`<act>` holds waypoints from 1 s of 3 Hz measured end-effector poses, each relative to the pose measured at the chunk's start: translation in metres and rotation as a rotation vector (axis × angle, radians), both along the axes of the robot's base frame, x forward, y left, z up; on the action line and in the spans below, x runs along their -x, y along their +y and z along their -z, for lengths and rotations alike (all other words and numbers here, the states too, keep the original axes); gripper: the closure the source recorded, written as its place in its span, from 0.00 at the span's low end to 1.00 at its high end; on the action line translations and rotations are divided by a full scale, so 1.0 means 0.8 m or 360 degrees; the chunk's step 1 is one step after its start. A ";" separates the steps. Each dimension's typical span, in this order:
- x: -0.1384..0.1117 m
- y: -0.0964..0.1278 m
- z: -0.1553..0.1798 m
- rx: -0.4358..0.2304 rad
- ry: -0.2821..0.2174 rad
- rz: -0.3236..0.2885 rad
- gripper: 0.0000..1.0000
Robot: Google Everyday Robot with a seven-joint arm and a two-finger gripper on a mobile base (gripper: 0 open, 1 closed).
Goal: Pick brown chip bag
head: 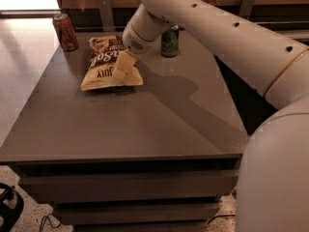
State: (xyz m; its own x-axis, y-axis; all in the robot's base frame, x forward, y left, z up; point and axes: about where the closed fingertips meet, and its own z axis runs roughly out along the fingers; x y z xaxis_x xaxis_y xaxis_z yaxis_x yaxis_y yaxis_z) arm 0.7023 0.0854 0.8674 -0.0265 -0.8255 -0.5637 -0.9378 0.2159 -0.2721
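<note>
We see the brown chip bag [103,62] flat on the desk [145,124], our hand [123,69] at the bag's right edge, its grip we cannot tell, red-orange can [65,32] behind-left of the bag, green can [170,41] to its right.

Cream jaws overlap the brown-and-yellow chip bag [100,58], white-scripted, near a red-orange can [65,31] and green can [170,41].
</note>
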 end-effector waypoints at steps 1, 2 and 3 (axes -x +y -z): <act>-0.012 0.011 0.006 0.0041 0.0036 -0.0033 0.00; -0.031 0.030 0.021 0.0096 0.0105 -0.0090 0.00; -0.043 0.058 0.056 0.0140 0.0222 -0.0176 0.00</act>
